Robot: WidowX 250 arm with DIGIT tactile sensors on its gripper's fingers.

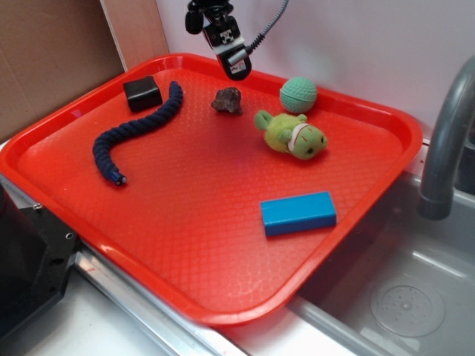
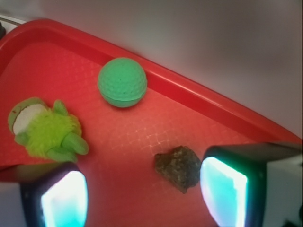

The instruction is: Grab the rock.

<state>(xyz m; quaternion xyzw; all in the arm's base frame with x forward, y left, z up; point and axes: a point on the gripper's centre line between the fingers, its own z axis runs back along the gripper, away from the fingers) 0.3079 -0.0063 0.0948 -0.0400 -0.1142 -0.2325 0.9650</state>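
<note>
Your gripper (image 2: 142,189) hangs over the far rim of the red tray (image 1: 223,297), jaws spread wide and holding nothing. The rock (image 2: 178,166) lies on the tray floor between the fingers, close to the one at 3 o'clock. The tray also holds a green ball (image 1: 298,94), plush toy (image 1: 292,134), blue block (image 1: 298,213), navy rope (image 1: 135,131) and black cube (image 1: 142,93).

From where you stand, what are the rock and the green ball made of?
The rock looks like real stone: rough, jagged, matte brown-grey. The green ball seems to be rubber or foam, judging by its dull, evenly dimpled skin and a seam around it; I can't tell which.
</note>
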